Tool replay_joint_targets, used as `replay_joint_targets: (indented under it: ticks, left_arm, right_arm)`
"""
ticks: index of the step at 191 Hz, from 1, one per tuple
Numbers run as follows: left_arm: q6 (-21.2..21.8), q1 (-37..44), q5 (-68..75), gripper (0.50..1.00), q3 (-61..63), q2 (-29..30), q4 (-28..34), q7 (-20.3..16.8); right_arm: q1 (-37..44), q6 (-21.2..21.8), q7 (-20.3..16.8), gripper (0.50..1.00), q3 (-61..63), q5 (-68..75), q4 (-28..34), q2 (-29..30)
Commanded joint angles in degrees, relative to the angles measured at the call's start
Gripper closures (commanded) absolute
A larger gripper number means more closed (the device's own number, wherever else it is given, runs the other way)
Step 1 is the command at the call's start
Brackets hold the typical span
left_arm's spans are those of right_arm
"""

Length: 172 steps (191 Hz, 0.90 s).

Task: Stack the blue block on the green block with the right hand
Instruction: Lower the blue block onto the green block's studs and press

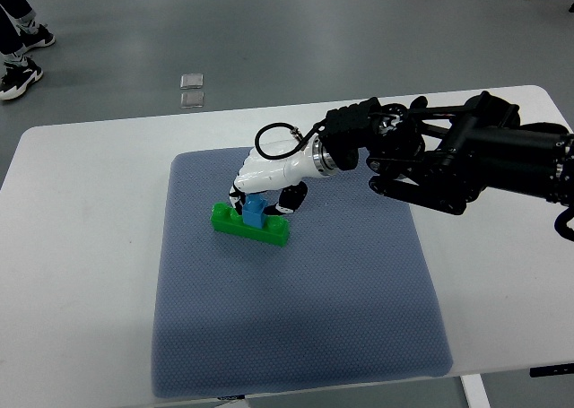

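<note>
one arm in view: right hand [266, 186], white, reaches in from the right over the mat [296, 336]. fingers curled around the blue block [255, 212], pinching it. block sits upright on top of the green block [249, 226], touching it. green block lies on the mat's upper left part, on the white table [81, 273].

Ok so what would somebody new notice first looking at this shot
The white right hand on its bulky black arm, reaching in from the right and closed on a blue block that sits on the green block. Both rest left of centre on a blue-grey mat covering the white table.
</note>
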Motion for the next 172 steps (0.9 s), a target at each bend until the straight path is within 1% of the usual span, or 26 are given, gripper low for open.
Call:
replay_joint_targets:
  ticks: [1, 83, 111, 172]
  left_arm:
    - [0.0, 0.0, 0.0, 0.500, 0.0, 0.0, 0.0, 0.0]
    - [0.0, 0.0, 0.0, 0.500, 0.0, 0.0, 0.0, 0.0]
    - [0.0, 0.0, 0.0, 0.500, 0.0, 0.0, 0.0, 0.0]
    - [0.0, 0.0, 0.0, 0.500, 0.0, 0.0, 0.0, 0.0]
  right_arm:
    - [-0.2, 0.0, 0.0, 0.908, 0.0, 0.0, 0.0, 0.0]
    - [-0.8, -0.7, 0.0, 0.908, 0.1, -0.2, -1.3, 0.2]
    - [-1.5, -1.4, 0.0, 0.908, -0.1, -0.2, -2.3, 1.0]
    - [-2.3, -1.5, 0.0, 0.908, 0.0, -0.7, -3.0, 1.7]
